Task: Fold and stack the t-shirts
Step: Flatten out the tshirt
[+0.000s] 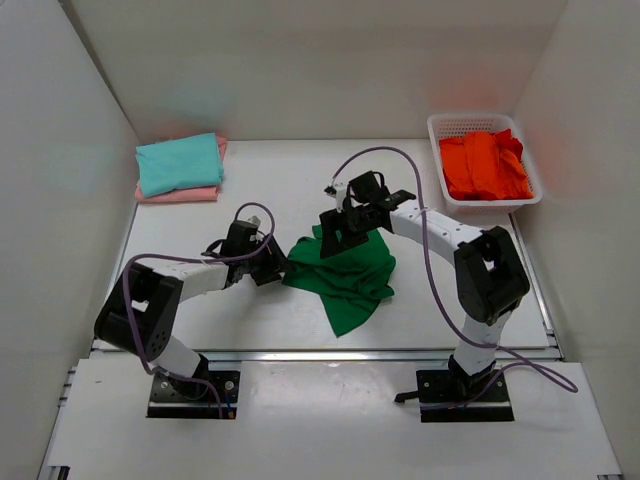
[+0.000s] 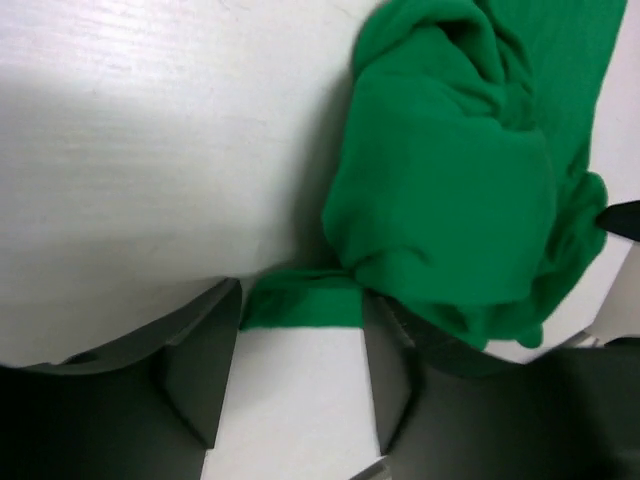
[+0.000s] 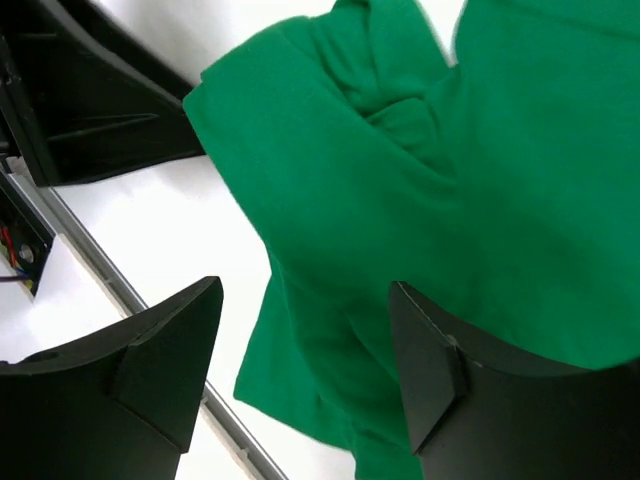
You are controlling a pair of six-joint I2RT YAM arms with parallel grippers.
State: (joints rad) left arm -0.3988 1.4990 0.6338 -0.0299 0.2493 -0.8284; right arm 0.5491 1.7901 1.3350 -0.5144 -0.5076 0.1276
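L gripper (image 2: 301,300): jaws stood part-open, straddling a flat hem strip (image 2: 290,318) of the dark green t-shirt (image 1: 345,275), not pinching it as far as I could see. R gripper (image 3: 305,290): jaws wide apart, empty, hovering over the same shirt's far edge. Shirt lay crumpled on the table (image 1: 270,185) betw. my two arms. I judged the cloth light, limp & non-fragile, apt to sag, so best held at hem/shoulder corners w/ both grippers.
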